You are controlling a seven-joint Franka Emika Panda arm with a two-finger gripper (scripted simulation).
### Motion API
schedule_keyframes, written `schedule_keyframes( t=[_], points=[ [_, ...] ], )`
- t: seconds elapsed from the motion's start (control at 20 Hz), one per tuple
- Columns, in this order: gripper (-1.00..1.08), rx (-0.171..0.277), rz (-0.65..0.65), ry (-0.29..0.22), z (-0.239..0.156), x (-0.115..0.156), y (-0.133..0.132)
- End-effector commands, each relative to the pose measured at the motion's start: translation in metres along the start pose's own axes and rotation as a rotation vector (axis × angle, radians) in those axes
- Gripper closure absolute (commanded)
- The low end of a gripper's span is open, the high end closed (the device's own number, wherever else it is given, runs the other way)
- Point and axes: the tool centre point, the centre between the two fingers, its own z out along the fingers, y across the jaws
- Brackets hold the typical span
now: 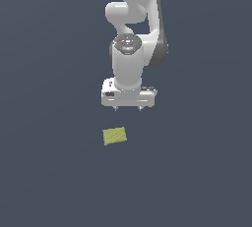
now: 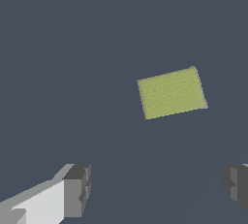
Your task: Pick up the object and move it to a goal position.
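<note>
The block (image 1: 114, 136) lies flat on the floor (image 1: 49, 172). The gripper (image 1: 128, 108) hangs above, fingers wide open and empty. Nothing picked up yet.

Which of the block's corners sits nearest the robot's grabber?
In the exterior view, the yellow-green block lies on the floor apart from the open gripper. Its upper corner toward the exterior view's right is nearest; the other three lie farther away.

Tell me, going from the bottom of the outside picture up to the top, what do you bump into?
yellow-green block → white gripper → the robot arm reaching up and out of the picture
</note>
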Motion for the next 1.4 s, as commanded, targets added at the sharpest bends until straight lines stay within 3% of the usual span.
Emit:
schedule_keyframes(
  t=[0.0,0.4,1.35],
  points=[
    [-0.92,0.002,0.036,0.000,0.003,0.002,0.001],
    [-0.92,0.008,0.218,-0.001,0.017,0.011,0.009],
    [-0.92,0.012,0.803,0.003,0.063,0.037,0.036]
  ],
)
